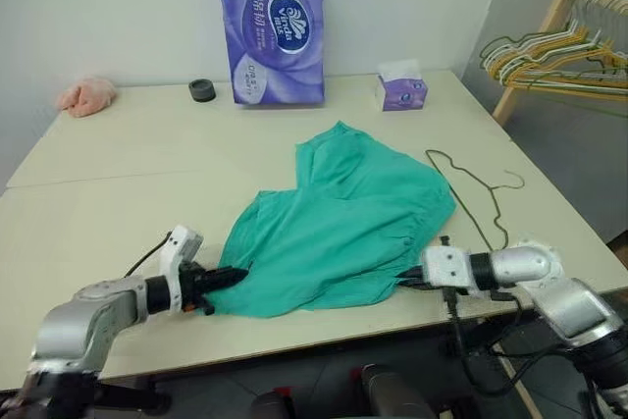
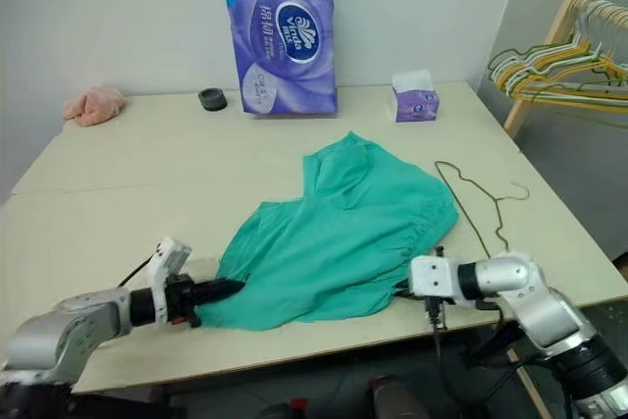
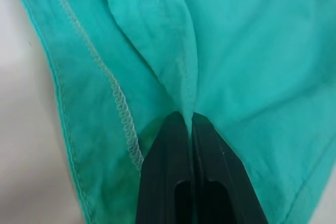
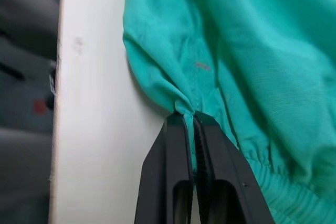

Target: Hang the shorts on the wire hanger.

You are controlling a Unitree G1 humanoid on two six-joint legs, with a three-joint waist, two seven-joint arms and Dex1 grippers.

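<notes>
The teal-green shorts (image 1: 339, 223) lie spread on the cream table (image 1: 128, 183), near its front edge. My left gripper (image 1: 235, 276) is shut on the shorts' near-left hem; the left wrist view shows cloth (image 3: 236, 61) pinched between the black fingertips (image 3: 173, 129). My right gripper (image 1: 404, 282) is shut on the gathered waistband at the near right, with fabric (image 4: 220, 40) caught between its fingers (image 4: 181, 135). The thin olive wire hanger (image 1: 478, 191) lies flat on the table just right of the shorts, hook toward the right edge.
A purple tissue pack (image 1: 272, 26), a small tissue box (image 1: 401, 90), a black roll (image 1: 202, 90) and a pink cloth lump (image 1: 86, 95) stand along the back. A wooden rack with bunched hangers (image 1: 554, 56) is beyond the right edge.
</notes>
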